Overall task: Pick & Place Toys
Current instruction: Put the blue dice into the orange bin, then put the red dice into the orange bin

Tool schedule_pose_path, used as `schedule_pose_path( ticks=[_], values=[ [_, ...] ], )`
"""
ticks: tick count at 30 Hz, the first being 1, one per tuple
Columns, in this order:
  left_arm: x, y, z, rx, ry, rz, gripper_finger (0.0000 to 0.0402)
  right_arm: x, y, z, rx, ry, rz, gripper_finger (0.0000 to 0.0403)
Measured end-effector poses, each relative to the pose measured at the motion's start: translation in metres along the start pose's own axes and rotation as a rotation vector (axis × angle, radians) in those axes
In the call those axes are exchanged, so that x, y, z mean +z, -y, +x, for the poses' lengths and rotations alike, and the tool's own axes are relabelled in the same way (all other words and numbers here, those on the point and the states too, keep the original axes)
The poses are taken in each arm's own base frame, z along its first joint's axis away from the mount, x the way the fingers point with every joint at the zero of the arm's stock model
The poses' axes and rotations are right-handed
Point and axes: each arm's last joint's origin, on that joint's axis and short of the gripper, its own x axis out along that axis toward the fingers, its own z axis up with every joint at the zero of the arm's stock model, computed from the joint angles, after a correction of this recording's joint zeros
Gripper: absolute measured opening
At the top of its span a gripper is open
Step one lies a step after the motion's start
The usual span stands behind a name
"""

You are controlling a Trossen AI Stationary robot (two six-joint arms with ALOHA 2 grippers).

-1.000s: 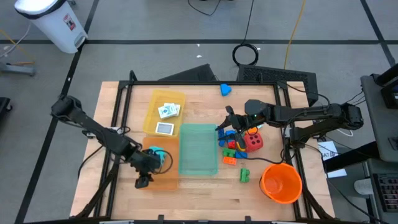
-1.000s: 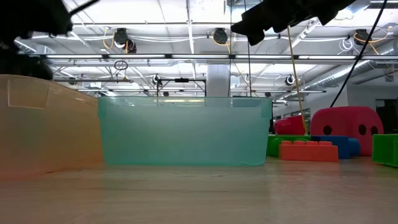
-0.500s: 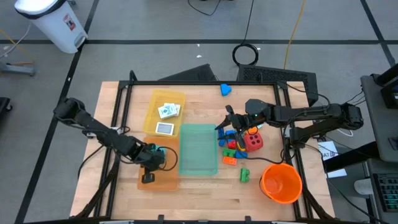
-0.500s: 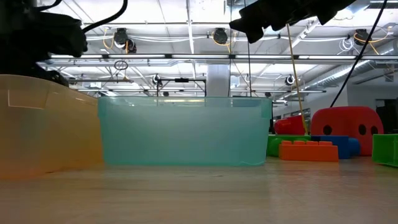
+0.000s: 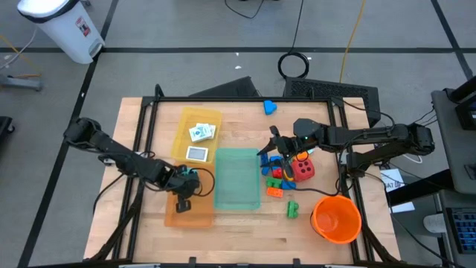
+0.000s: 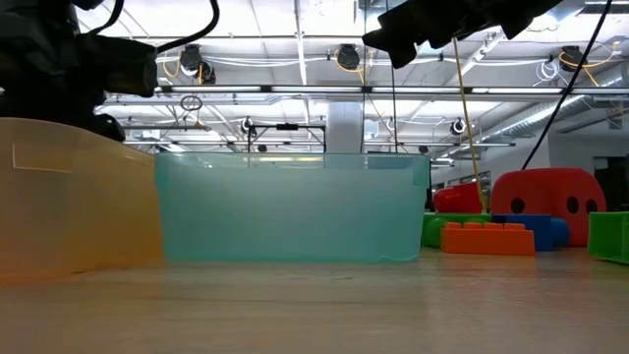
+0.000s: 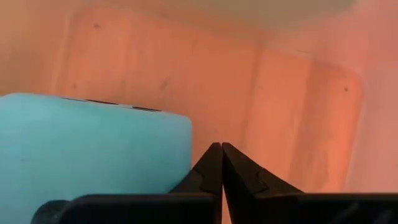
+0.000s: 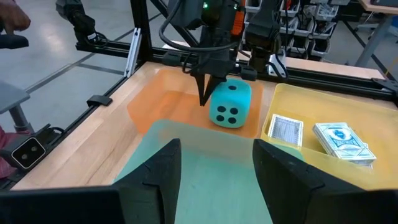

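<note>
1. Left gripper (image 5: 184,202): positioned over the orange tray (image 5: 172,217) at the lower left of the high view. Fingers are pressed together, nothing between them, as the left wrist view confirms.
2. Teal die (image 8: 230,104): rests in the orange tray just beside the left gripper's closed tips; not held. In the left wrist view it fills the lower left of the frame, next to the fingers (image 7: 211,168).
3. Right gripper (image 5: 269,144): hovers right of centre in the high view, above the toy pile. Fingers (image 8: 155,173) stand apart with nothing visible between them.
4. Toy pile: the red die (image 5: 303,168) lies right of centre, with blue, red, green and orange bricks (image 5: 277,177) clustered at its left. One green brick (image 5: 292,211) sits apart, lower down, beside the orange bucket (image 5: 336,218).
5. A lone blue piece (image 5: 270,107) lies at the upper edge of the table.
6. Teal tray (image 5: 237,179): centre of the high view, between the orange tray and the pile; no contents seen.
7. Yellow tray (image 5: 195,135): upper left of centre, holding picture cards (image 5: 201,132), some stacked, one lying alone (image 5: 196,154).
</note>
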Motion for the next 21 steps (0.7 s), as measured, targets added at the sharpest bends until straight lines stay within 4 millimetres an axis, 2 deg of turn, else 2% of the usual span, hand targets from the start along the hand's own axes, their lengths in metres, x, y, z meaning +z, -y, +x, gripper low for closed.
schedule_pose_path(
  ticks=[4, 8, 13, 17, 21],
  values=[
    [0.003, -0.004, -0.001, 0.032, 0.024, -0.020, 0.0022, 0.000, 0.000, 0.000, 0.000, 0.000, 0.000, 0.0167],
    [0.005, -0.004, -0.010, -0.001, 0.065, -0.027, 0.0015, 0.001, -0.001, -0.001, 0.003, 0.005, -0.003, 0.0167],
    [0.010, -0.001, -0.028, -0.070, 0.175, 0.002, 0.0004, 0.011, -0.015, -0.009, 0.043, 0.053, -0.081, 0.0175],
    [0.011, -0.003, -0.052, -0.078, 0.314, 0.052, 0.0018, 0.016, -0.033, -0.013, 0.103, 0.068, -0.126, 0.0209],
    [0.008, -0.012, -0.085, 0.009, 0.524, 0.090, 0.0030, 0.017, -0.051, -0.021, 0.102, 0.018, -0.114, 0.0267]
  ],
)
